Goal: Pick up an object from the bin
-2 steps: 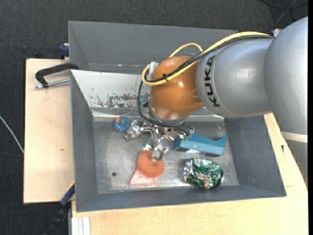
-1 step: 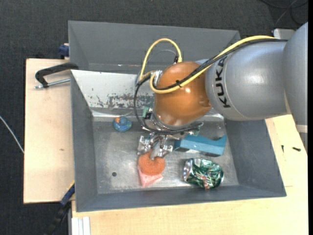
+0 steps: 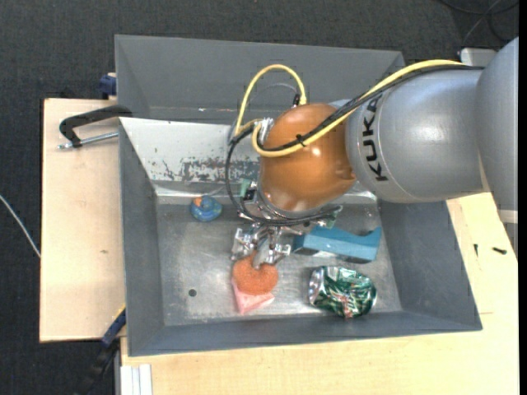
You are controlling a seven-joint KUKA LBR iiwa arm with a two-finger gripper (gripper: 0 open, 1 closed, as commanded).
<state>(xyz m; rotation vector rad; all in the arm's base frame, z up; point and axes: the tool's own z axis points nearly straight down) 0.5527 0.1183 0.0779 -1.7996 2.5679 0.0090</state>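
Observation:
My gripper (image 3: 262, 253) hangs low in the middle of the bin, its metal fingertips right at the top edge of an orange and pink soft thing (image 3: 254, 286) that lies near the front wall. A blue box-like thing (image 3: 344, 243) lies just to the right of the gripper, partly under the arm. A crushed green can (image 3: 342, 291) rests at the front right. A small blue and yellow toy (image 3: 206, 210) sits to the left, near the back wall.
The arm with its orange cover and yellow cable reaches in from the right and hides the back middle of the bin. Bare bin floor lies to the left of the gripper.

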